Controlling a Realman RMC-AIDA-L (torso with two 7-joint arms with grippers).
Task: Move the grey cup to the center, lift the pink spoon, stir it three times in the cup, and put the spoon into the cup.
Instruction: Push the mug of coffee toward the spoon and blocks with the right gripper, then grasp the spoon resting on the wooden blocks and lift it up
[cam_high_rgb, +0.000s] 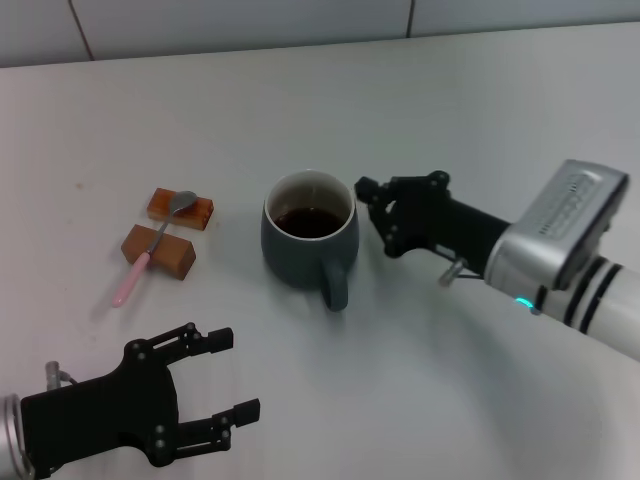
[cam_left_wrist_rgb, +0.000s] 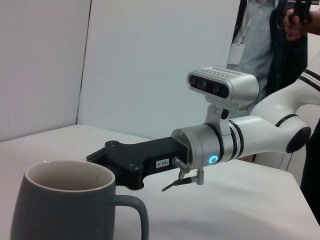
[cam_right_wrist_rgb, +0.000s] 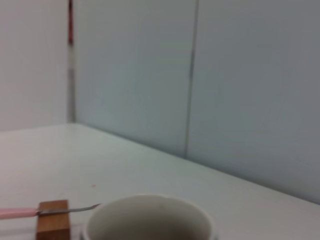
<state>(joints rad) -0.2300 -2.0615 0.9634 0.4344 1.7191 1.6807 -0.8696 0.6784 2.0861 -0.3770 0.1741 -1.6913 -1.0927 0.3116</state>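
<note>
**Trainee:** Grey ceramic, dark liquid inside. Is the grey cup (cam_high_rgb: 309, 243) placed yet?

**Instructor:** You see it standing upright near the middle of the table (cam_high_rgb: 420, 120), handle toward the robot. Judge the centring step as done or nearly done. The right gripper (cam_high_rgb: 372, 212) sits just beside the cup's rim on the right. Its fingers point at the cup, almost shut, but you cannot tell whether they touch it.

**Trainee:** And the spoon?

**Instructor:** The pink spoon (cam_high_rgb: 150, 248) lies across two wooden blocks (cam_high_rgb: 168, 228) to the cup's left, apart from it, bowl on the far block and handle end sticking out past the near block. The left gripper (cam_high_rgb: 225, 378) hovers low at the near left, jaws spread wide, holding nothing.

**Trainee:** How do you do the pickup well?

**Instructor:** Clear the right gripper from the cup first. Bring the left gripper over the handle end past the near block, align the fingers across the handle, and close there. Lift straight up so the blocks stay put and the cup is not jostled.
</note>
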